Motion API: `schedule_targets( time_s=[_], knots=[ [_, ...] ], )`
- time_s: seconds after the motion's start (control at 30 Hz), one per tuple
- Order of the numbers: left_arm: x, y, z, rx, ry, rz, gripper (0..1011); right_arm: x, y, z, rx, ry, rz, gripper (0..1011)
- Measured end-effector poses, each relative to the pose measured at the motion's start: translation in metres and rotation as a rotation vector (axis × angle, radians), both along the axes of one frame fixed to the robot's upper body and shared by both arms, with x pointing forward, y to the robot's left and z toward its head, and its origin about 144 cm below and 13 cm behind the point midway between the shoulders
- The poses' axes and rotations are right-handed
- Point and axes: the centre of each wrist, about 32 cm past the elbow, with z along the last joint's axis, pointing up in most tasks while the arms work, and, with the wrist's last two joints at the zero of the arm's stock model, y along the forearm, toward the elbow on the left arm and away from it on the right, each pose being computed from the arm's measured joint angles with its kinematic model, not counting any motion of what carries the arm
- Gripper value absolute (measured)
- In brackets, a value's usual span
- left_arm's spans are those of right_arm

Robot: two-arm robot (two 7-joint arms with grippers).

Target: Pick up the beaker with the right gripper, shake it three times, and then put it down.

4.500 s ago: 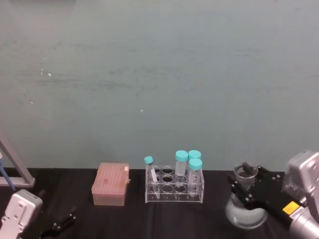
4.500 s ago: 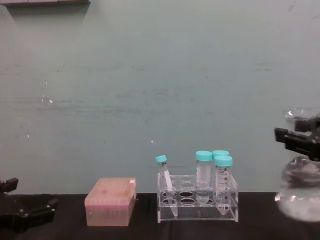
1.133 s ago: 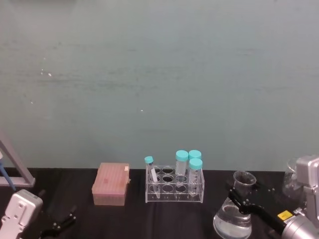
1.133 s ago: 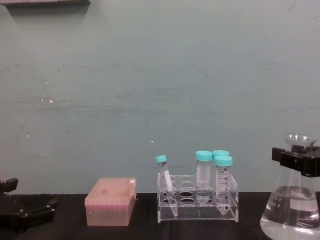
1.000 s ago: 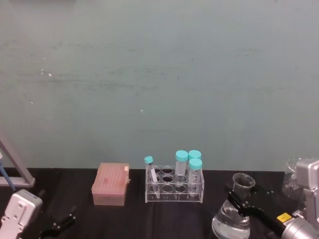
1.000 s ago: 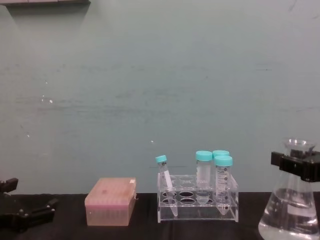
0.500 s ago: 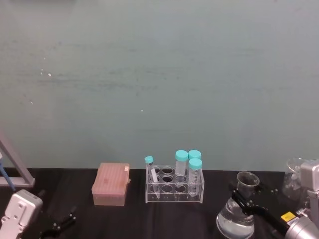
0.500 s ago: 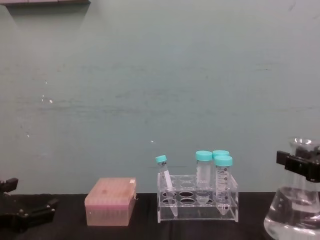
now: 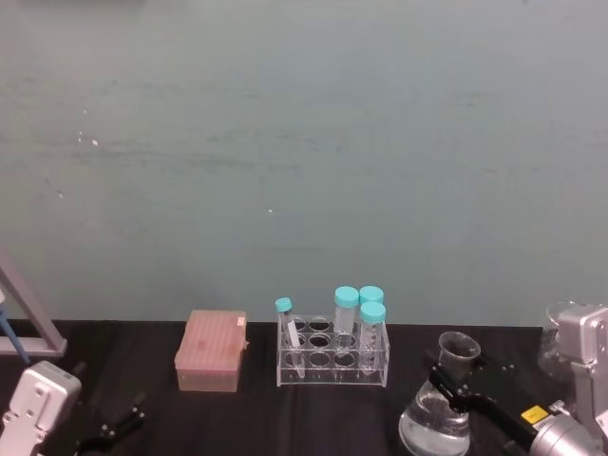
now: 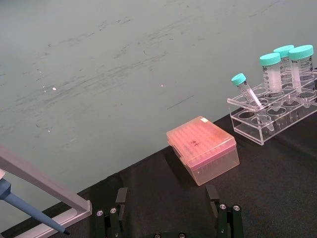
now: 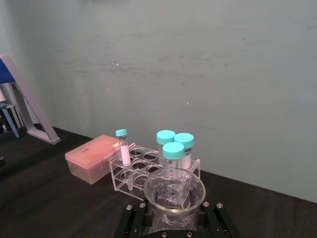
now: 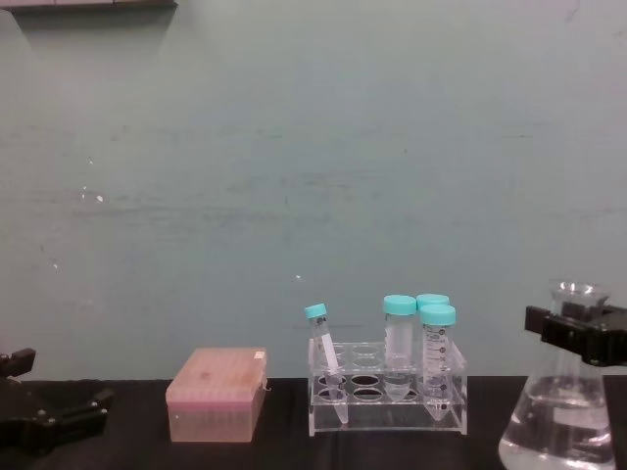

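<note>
The beaker [image 9: 435,423] is a clear conical flask with liquid, standing right of the tube rack. My right gripper [image 9: 446,378] is shut on its narrow neck just under the flared rim. From the chest view the beaker [image 12: 554,421] is upright at the right edge, the right gripper [image 12: 574,339] clamped across its neck, and its base runs off the bottom edge. The right wrist view looks down into the beaker's rim [image 11: 174,191], between the right gripper's fingers [image 11: 134,218]. My left gripper [image 9: 116,429] rests open at the near left, with nothing in it.
A clear tube rack [image 9: 332,350] with teal-capped tubes stands mid-table, a pink tip box [image 9: 210,351] to its left. A pipette stand [image 9: 28,318] leans at the far left edge. Another glass vessel [image 9: 555,332] sits by the right arm. The teal wall is close behind.
The beaker came down from its raised position of 4.5 s ago. In the last second it swung right, then back left, held by the right gripper. The left arm stayed still.
</note>
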Motion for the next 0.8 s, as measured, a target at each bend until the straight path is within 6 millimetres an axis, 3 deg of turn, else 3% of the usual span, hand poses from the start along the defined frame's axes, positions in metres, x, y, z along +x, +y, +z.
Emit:
schedule_targets(
  time_s=[0.8],
  knots=[
    [0.0, 0.0, 0.0, 0.0, 0.0, 0.0, 1000, 0.0061, 0.0051, 0.0004, 0.013, 0.023, 0.018, 449]
  ],
)
